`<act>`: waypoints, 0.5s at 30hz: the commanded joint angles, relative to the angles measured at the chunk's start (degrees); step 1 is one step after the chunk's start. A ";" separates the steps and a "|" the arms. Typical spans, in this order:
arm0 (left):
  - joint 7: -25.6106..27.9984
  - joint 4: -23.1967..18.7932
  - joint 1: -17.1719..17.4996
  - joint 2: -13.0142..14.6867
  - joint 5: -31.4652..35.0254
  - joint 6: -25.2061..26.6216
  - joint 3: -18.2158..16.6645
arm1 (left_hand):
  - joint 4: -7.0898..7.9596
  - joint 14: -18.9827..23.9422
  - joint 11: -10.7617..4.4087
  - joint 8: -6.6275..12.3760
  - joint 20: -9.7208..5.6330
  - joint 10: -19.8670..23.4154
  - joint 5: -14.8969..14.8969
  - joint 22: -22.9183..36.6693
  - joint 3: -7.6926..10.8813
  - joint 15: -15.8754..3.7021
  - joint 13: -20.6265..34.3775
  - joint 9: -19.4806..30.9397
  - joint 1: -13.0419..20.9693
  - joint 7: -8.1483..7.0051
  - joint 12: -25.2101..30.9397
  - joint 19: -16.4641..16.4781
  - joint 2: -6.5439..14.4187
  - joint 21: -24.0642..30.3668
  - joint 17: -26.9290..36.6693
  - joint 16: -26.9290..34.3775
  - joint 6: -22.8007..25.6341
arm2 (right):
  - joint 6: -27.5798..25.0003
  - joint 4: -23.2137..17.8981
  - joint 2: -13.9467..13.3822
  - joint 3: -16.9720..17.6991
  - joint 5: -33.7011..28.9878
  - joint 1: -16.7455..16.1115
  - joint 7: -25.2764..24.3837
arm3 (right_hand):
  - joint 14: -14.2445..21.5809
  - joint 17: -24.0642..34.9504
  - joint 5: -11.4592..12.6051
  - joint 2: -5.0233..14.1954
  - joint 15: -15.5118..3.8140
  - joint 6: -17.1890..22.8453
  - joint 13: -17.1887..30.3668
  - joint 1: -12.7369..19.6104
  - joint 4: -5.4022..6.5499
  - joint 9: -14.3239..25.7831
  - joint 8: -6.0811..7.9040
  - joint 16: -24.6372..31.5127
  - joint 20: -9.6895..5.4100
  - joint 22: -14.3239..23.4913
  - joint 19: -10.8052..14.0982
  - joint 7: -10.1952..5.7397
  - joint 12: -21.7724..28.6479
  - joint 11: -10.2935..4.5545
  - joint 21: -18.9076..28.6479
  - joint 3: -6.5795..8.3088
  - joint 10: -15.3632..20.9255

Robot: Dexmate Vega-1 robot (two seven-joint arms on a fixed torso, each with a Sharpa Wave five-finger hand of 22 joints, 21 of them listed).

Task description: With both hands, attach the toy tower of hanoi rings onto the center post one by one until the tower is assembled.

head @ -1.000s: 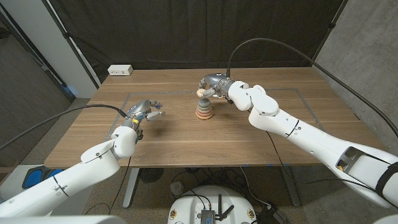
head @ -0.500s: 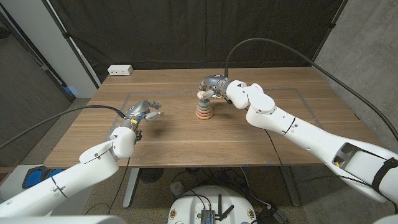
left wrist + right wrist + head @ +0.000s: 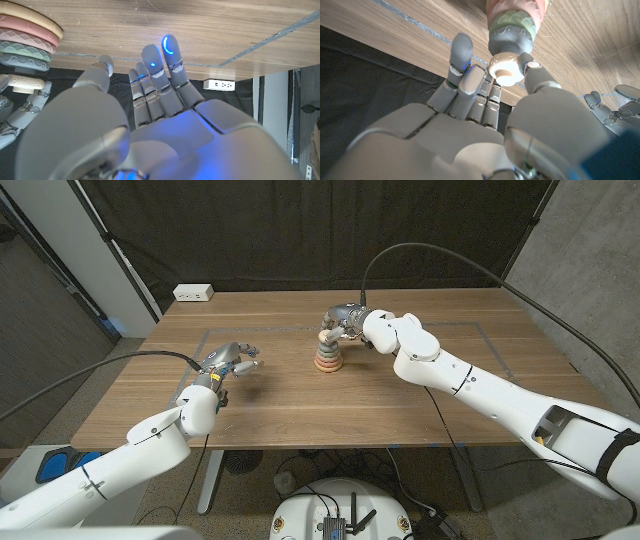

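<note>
Your right hand (image 3: pixel 338 321) pinches the cream ring (image 3: pixel 505 71) over the ring stack (image 3: pixel 328 356) to seat it on top; left hand (image 3: pixel 232 361) waits w/ fingers apart, holding nothing.

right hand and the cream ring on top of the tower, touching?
Touching. The right wrist view shows the right hand pinching the cream ring between thumb and finger, atop the ring stack.

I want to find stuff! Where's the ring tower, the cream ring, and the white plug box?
ring tower (image 3: pixel 328 358), head view, stacked rings
cream ring (image 3: pixel 505 70), right wrist view, rim
white plug box (image 3: pixel 193 293), head view, top face
</note>
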 commanded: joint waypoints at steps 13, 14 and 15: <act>0.11 0.41 0.60 0.30 -0.71 -0.56 -0.45 | 0.08 0.28 -0.03 -0.22 -8.20 0.11 0.07 0.15 0.56 -3.99 0.10 0.12 -0.38 0.05 0.02 0.31 0.04 0.10 0.14 0.25 0.13 | -1.42 2.08 0.41 -1.98 0.48 1.30 0.93 | -0.35 0.23 0.21 3.54 -0.02 0.78 0.36 2.85 0.48 0.17 -0.31 -0.24 -1.70 -0.09 0.11 -0.37 0.26 -3.45 -0.18 0.04 3.39; 0.07 0.44 0.56 0.30 -0.72 -0.56 -0.43 | 0.08 0.27 -0.05 -0.22 -8.20 0.13 0.07 0.13 0.57 -3.99 0.10 0.12 -0.38 0.03 0.02 0.29 0.04 0.07 0.13 0.25 0.11 | -1.42 2.14 0.41 -2.00 0.54 1.29 0.85 | -0.36 0.23 0.21 3.55 -0.02 0.75 0.34 2.84 0.48 0.17 -0.34 -0.25 -1.70 -0.03 0.17 -0.37 0.24 -3.49 -0.12 0.04 3.40; 0.06 0.48 0.52 0.27 -0.74 -0.55 -0.41 | 0.08 0.28 -0.04 -0.21 -8.20 0.09 0.07 0.18 0.57 -3.99 0.09 0.12 -0.38 0.07 0.00 0.33 0.03 0.12 0.14 0.26 0.16 | -1.41 2.23 0.43 -2.05 0.58 1.32 0.79 | -0.38 0.23 0.21 3.56 -0.02 0.77 0.34 2.83 0.49 0.18 -0.34 -0.25 -1.70 -0.05 0.13 -0.35 0.26 -3.47 -0.15 0.04 3.45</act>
